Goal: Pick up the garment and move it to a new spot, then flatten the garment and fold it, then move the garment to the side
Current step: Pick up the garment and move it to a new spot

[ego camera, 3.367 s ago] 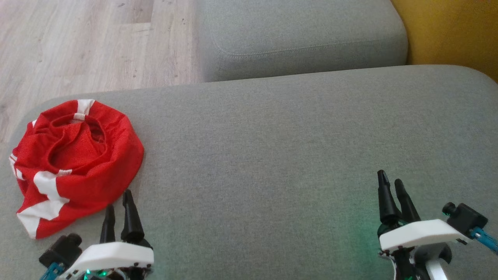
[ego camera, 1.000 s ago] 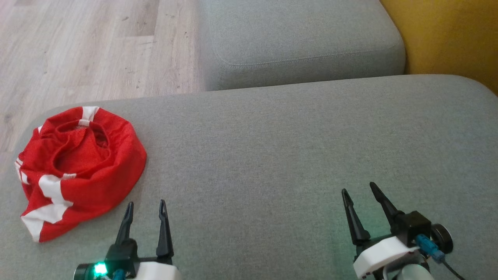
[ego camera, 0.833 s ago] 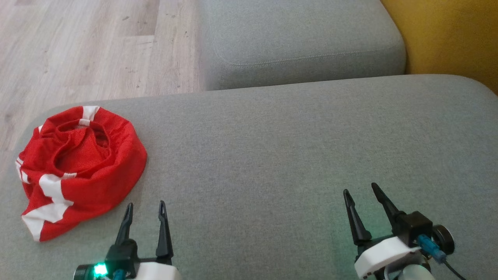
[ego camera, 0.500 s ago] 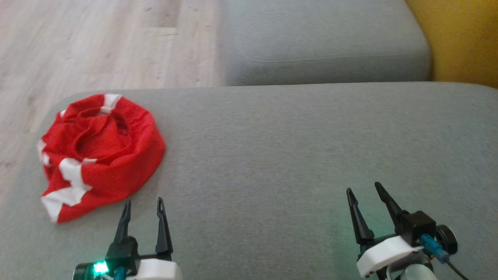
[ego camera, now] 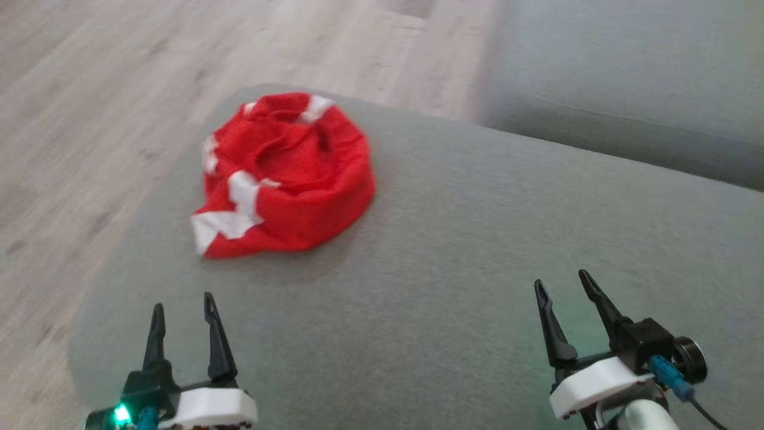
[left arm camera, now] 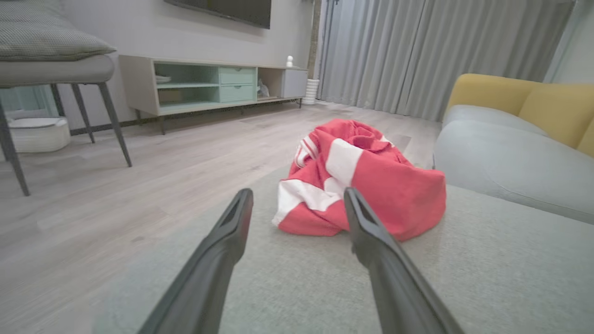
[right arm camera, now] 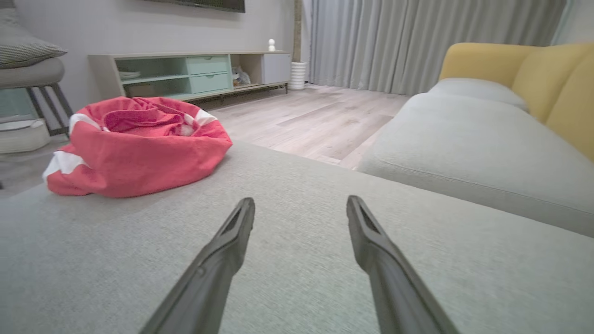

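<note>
The crumpled red garment point(ego camera: 292, 185) lies near the far left corner of the sofa cushion point(ego camera: 453, 257), its white end pointing toward the left edge. The left claw point(ego camera: 182, 302) and right claw point(ego camera: 561, 279) are released, empty.

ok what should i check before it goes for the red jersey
1. left claw open and holding nothing: ok, jaws spread above the cushion.
2. right claw open and holding nothing: ok, jaws spread.
3. red and white jersey lies on the grey cushion, apart from both claws: ok, a crumpled heap near the far left corner.
4. Way from the left claw to the jersey: ok, bare cushion between them; in the left wrist view the heap sits straight ahead.
5. Room for a new spot: ok, a wide grey stretch to the right of the heap.
6. Collar or hem to grip: cannot tell, the cloth is bunched and the head view is blurred.
</note>
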